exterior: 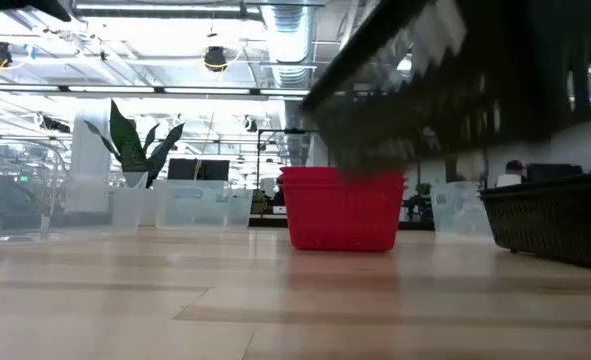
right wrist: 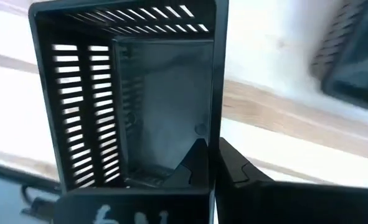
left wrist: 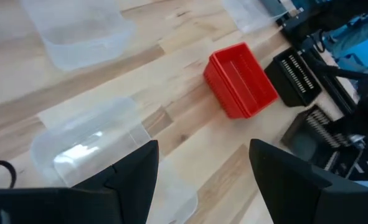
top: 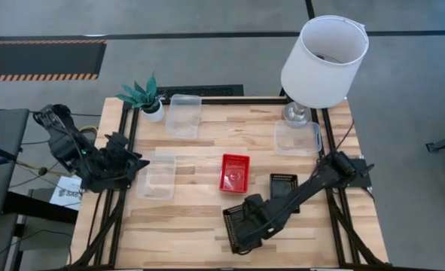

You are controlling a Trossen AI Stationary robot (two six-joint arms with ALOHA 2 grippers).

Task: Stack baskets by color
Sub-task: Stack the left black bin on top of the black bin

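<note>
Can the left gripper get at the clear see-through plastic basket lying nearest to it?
Probably yes: the left gripper, open, is beside the clear see-through plastic basket, and nothing lies between them.

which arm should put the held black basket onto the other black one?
Right. The right gripper is shut on the wall of a black basket, and the other black basket lies just beside its arm. The left gripper is open over a clear basket, farther off.
</note>
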